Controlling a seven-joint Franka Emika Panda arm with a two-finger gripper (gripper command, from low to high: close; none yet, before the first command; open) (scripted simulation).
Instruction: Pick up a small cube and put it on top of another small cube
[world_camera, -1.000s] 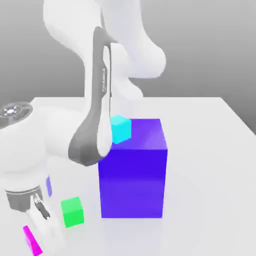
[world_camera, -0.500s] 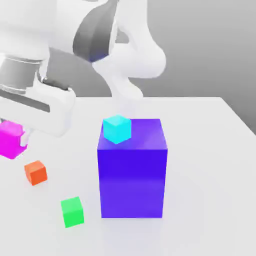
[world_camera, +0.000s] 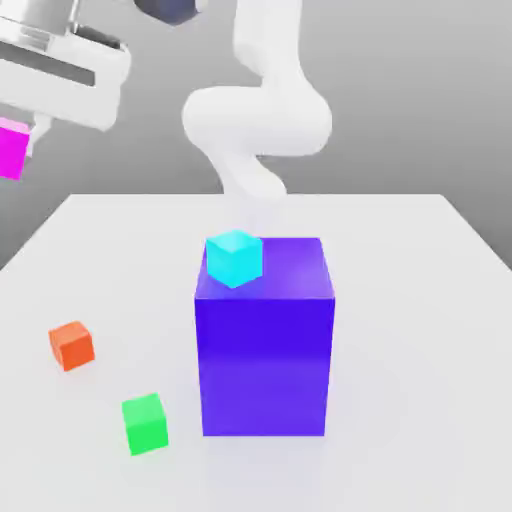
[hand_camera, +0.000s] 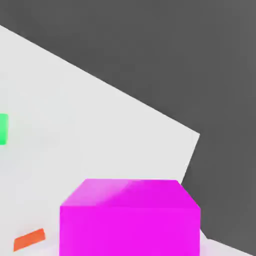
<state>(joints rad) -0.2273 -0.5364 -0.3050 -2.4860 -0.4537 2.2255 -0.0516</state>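
Your jaws are clamped on the pink cube (world_camera: 12, 150), small, rigid, likely light; keep flat-face grip, green cube (world_camera: 145, 423) far below them.

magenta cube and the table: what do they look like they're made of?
Magenta cube: reads as smooth matte plastic, with flat, even color, crisp edges, no grain, and a slightly lighter top face. As a simulator render, the real material is open. Table: a plain white, smooth, slightly glossy surface; the faint reflection under the blue-violet block suggests laminate or coated board.
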